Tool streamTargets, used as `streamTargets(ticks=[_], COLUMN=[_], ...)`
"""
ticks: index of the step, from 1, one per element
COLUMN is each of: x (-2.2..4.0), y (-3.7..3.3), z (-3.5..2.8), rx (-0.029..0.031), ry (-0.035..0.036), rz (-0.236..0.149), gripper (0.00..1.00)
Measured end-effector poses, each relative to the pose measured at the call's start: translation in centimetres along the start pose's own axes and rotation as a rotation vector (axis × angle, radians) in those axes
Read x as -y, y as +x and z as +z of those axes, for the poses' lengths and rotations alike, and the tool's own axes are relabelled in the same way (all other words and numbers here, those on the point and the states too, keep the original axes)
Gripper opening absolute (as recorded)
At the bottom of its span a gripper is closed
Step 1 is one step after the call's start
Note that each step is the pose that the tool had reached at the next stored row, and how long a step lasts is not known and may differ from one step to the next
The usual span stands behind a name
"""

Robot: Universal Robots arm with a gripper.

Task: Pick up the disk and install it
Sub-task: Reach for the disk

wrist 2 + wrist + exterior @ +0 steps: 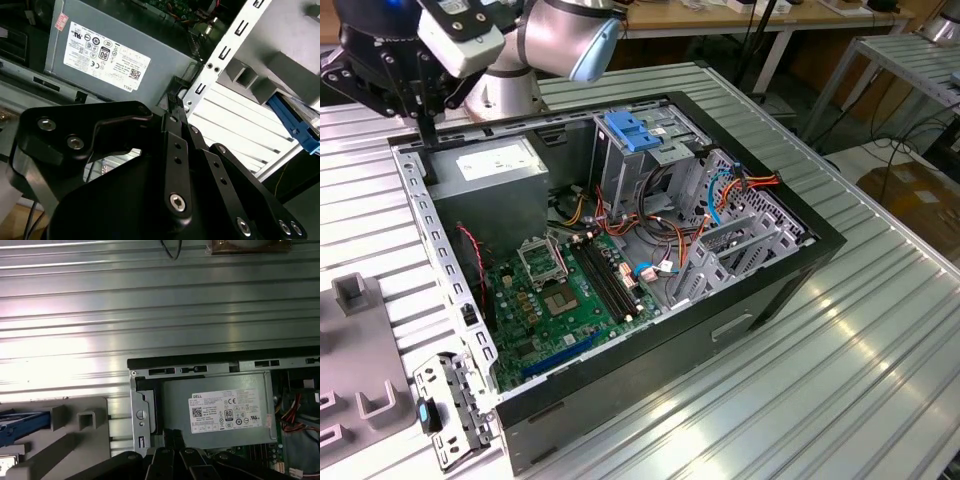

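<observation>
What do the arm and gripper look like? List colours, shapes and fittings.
The arm is a silver-grey tube with rounded joints and a light blue end cap. A white box sits at its wrist. The gripper is matte black: flat angular plates and linkage bars joined by silver bolts.

The disk (22, 427) is cut off by the first wrist view's edge, label hidden.

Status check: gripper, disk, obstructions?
Gripper shut, empty, above case corner by power supply. Disk in grey holder outside case, untouched. Case rim between them.
</observation>
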State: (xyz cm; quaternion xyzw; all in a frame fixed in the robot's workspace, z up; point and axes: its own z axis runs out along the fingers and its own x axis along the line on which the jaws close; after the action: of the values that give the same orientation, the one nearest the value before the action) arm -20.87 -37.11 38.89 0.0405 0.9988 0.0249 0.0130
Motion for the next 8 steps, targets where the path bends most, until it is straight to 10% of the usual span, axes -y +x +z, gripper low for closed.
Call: streamTargets(ticks=[8], x=[-0.08], y=[4.81], z=[-0.08], rx=[0.0], ry=[0.0001], rz=[0.0], gripper=[0.11])
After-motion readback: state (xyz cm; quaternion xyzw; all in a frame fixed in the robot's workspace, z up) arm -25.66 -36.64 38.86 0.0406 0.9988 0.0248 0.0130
